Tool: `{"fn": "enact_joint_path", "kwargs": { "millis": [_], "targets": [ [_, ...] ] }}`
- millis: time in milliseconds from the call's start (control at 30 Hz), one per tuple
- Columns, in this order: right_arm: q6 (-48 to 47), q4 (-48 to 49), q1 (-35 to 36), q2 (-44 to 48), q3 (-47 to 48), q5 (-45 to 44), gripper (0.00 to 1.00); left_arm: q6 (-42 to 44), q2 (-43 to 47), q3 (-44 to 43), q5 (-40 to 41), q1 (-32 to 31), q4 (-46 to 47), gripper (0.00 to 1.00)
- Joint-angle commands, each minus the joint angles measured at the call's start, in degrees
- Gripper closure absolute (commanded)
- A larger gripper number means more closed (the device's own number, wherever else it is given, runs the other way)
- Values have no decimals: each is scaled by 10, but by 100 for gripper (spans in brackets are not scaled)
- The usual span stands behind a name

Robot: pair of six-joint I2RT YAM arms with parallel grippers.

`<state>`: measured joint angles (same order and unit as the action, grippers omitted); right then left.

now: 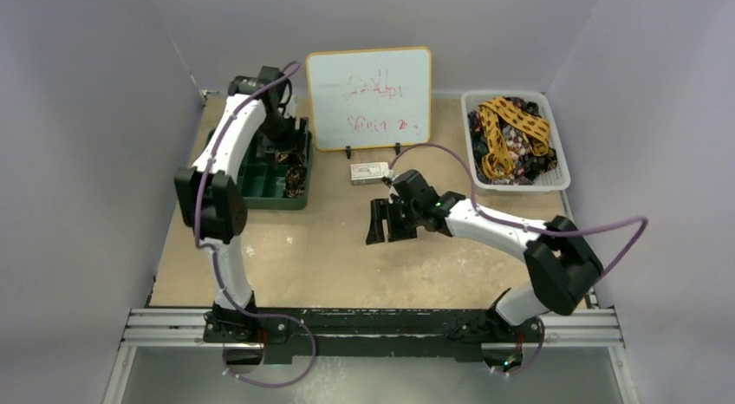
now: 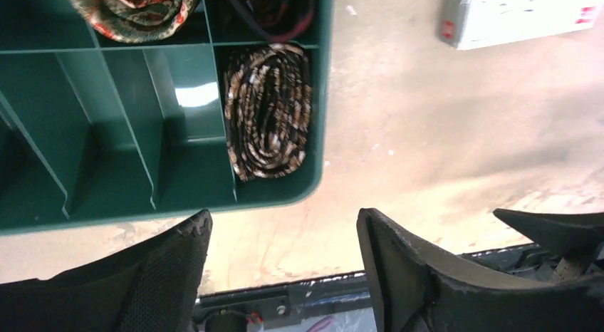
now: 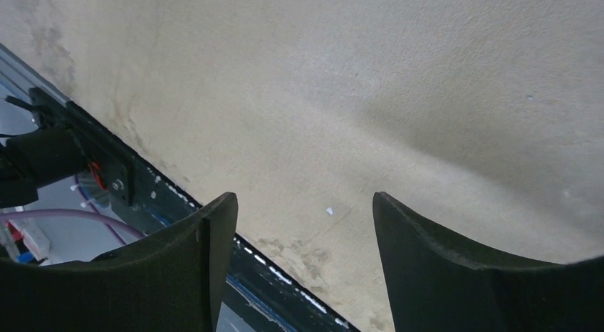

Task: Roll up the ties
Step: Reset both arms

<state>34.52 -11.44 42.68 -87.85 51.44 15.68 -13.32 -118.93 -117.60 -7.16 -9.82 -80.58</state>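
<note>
On the bench (image 1: 329, 257), a whiteboard (image 1: 368, 96) stands at twelve o'clock, a small white box (image 1: 367, 172) just beside it, a green divided tray (image 1: 273, 202) at ten, a white basket (image 1: 563, 144) at two.

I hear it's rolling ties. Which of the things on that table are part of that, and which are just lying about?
Part of the job:
- rolled ties in the green divided tray
- loose ties heaped in the white basket

Just lying about:
- whiteboard with red writing
- small white box in front of it
</note>
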Motion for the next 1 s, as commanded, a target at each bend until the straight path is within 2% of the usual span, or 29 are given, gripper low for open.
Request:
{"fn": "enact_joint_path", "kwargs": {
  "millis": [0, 233, 267, 300, 433, 533, 600, 633, 833, 933, 967],
  "targets": [
    [-20, -21, -2, 97, 15, -59, 26, -37, 159, 77, -22, -1, 132, 26],
    [-69, -101, -2, 224, 45, -265, 16, -103, 368, 305, -52, -1, 322, 21],
    [-78, -110, -2, 237, 53, -295, 14, -114, 399, 339, -60, -1, 348, 20],
    [-87, -118, -2, 250, 58, -322, 12, -120, 425, 378, -62, -1, 376, 11],
    [-124, -140, -2, 286, 75, -452, 2, -147, 512, 446, -17, -1, 381, 9],
    [-145, -158, -3, 288, 84, -555, 1, -140, 564, 488, 11, -1, 376, 7],
    [-161, -164, -13, 285, 89, -587, 1, -134, 593, 507, 50, -1, 361, 7],
    [-164, -166, -21, 283, 93, -571, 1, -133, 604, 513, 65, -1, 352, 6],
    [-159, -187, -188, 272, 118, -355, 1, -131, 658, 543, 121, -1, 324, 5],
    [-166, -175, -275, 274, 120, -143, 1, -128, 675, 545, 134, -1, 312, 5],
    [-167, -167, -288, 279, 118, -97, 1, -129, 679, 546, 135, -1, 310, 5]
  ]
}}
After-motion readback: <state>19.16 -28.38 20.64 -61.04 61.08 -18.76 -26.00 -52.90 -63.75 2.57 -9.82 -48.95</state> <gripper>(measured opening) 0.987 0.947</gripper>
